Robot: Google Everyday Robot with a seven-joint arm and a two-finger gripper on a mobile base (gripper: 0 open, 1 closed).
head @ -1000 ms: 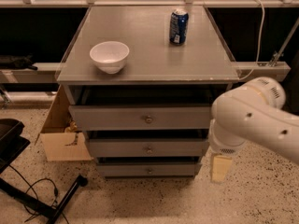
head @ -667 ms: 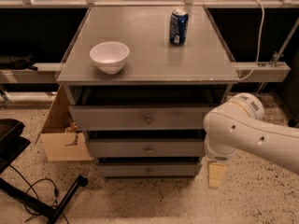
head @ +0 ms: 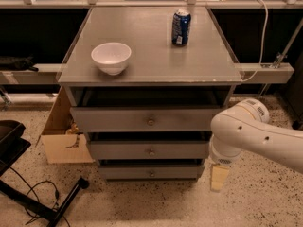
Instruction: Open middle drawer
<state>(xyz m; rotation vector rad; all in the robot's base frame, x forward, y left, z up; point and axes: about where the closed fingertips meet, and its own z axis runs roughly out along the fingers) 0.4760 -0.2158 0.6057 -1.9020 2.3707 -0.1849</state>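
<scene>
the claw (head: 219, 177) hangs pale under the white arm (head: 251, 131), low by the right corner of the drawers, near the speckled floor (head: 156, 205); whether it is wide or narrow cannot be told. the arm's rounded joint overlaps the right end of the middle drawer (head: 123, 150). that drawer is a flat grey front with a small round knob (head: 151, 152) at its centre and a dark gap above, set between the taller top drawer (head: 113, 119) and the narrow bottom drawer (head: 128, 172). left of them stands a cardboard box (head: 59, 138). on the bench (head: 156, 65) sit a white bowl (head: 111, 56) and a blue can (head: 181, 27).
</scene>
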